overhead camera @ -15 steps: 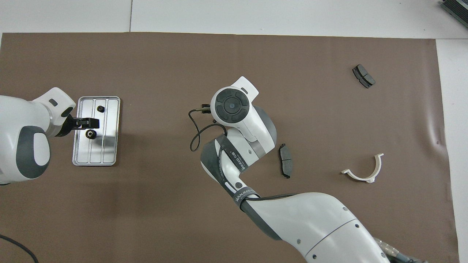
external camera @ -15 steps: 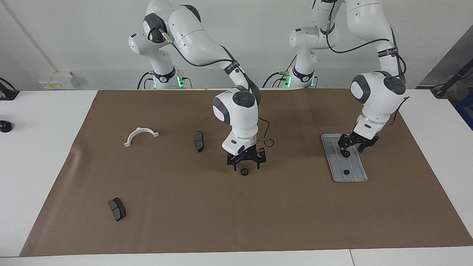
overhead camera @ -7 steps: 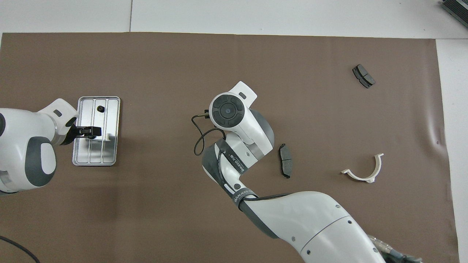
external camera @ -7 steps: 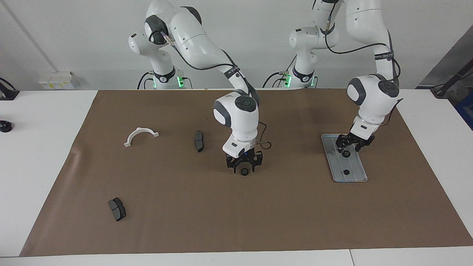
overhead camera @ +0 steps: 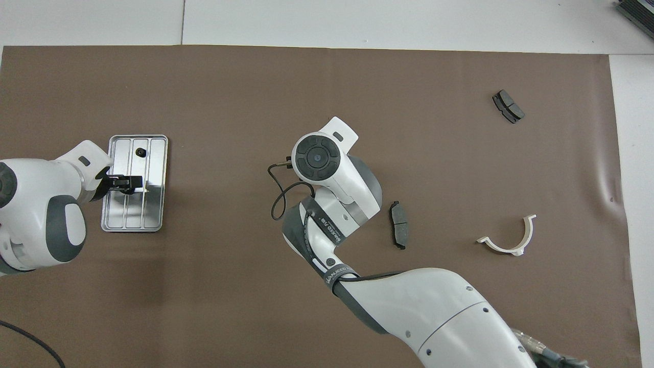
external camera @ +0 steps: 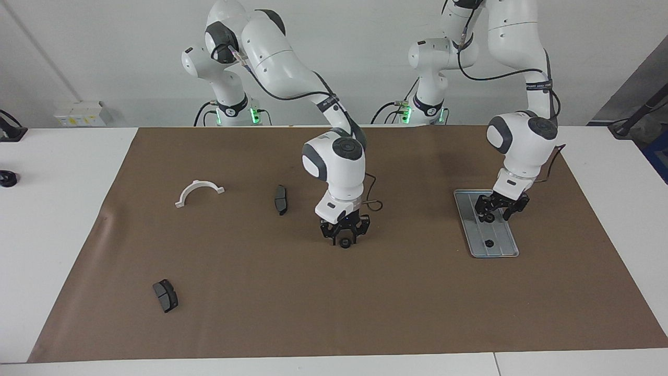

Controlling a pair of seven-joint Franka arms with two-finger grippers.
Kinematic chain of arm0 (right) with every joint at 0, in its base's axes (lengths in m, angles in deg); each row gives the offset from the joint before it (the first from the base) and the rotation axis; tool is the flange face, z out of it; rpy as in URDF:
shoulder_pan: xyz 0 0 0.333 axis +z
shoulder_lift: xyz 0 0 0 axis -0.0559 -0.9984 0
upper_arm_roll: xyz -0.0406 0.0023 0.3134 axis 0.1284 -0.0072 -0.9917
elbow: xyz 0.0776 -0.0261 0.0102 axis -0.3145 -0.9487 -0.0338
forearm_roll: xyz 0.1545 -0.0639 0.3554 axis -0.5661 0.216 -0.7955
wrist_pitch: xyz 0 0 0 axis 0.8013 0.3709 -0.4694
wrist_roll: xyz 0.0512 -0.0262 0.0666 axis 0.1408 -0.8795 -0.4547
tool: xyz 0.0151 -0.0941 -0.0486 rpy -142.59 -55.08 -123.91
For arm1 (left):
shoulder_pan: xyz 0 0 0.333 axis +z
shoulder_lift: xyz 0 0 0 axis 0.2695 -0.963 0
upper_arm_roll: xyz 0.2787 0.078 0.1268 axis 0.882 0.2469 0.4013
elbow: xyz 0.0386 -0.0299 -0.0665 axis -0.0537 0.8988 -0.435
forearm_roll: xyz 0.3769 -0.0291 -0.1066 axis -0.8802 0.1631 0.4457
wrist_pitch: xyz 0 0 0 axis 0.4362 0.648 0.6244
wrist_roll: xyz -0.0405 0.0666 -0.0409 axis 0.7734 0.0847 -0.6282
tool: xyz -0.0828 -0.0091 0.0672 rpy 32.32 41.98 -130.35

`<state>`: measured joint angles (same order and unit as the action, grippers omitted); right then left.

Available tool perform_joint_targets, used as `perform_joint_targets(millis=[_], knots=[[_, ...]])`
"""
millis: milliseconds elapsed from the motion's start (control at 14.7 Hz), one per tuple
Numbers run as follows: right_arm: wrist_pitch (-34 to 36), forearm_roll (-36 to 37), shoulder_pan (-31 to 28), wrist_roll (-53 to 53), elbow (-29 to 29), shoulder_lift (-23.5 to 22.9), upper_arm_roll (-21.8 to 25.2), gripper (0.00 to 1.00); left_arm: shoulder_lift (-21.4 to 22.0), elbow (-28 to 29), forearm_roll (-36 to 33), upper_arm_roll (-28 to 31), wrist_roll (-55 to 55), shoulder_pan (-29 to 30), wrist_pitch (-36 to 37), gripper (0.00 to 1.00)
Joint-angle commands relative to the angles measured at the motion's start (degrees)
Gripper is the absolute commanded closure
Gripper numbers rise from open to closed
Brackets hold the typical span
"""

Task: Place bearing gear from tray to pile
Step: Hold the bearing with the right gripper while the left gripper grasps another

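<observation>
Facing view: one gear is lying on the brown mat mid-table, sitting between the right gripper fingers, which are closing around it. Another gear is resting in the tray, where the left gripper is straddling it, still open.

The tray looks like brushed silver-grey metal, grooved lengthwise, with a soft sheen. Beneath it, the brown mat is matt, paper-like or felt-like, and slightly puckered at the edge toward the right arm's end. On that mat, the bracket looks like smooth white plastic, and the two brake pads are dull dark grey. The small gears are black and matt. The arm shells are glossy white.
</observation>
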<state>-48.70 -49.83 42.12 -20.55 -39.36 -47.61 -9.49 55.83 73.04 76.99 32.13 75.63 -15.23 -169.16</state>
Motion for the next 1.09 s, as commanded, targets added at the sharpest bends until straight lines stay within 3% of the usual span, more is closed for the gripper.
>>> perform_joint_targets(millis=[0,68,136,205,273,341,750,1023], knots=[[-0.6,1.3,0.6,-1.1,-1.6,0.6,-0.2,0.39,-0.3,0.8,0.4,-0.6,-1.7,1.4,-1.6,0.22],[-0.7,1.3,0.6,-1.1,-1.6,0.6,-0.2,0.41,-0.3,0.7,0.4,-0.6,-1.6,1.4,-1.5,0.29],[-0.7,1.3,0.6,-1.1,-1.6,0.6,-0.2,0.49,-0.2,0.8,0.4,-0.6,-1.6,1.4,-1.1,0.29],[-0.9,1.3,0.6,-1.1,-1.5,0.6,-0.2,0.62,-0.2,0.8,0.4,-0.7,-1.6,1.4,-0.9,0.29],[-1.0,1.4,0.5,-1.2,-1.5,0.6,-0.2,0.84,-0.1,0.7,0.4,-0.7,-1.5,1.4,-0.2,0.29],[-1.1,1.4,0.6,-1.1,-1.3,0.6,-0.1,1.0,0.0,0.7,0.4,-0.7,-1.4,1.4,0.5,0.29],[0.9,2.4,0.6,-0.6,-0.5,1.1,0.0,1.0,0.3,0.6,0.4,-0.7,-1.0,0.7,3.7,0.22],[5.2,2.3,-4.8,-1.1,-1.6,7.9,0.9,1.0,0.4,0.6,0.4,-0.7,-1.0,0.7,3.9,0.27]])
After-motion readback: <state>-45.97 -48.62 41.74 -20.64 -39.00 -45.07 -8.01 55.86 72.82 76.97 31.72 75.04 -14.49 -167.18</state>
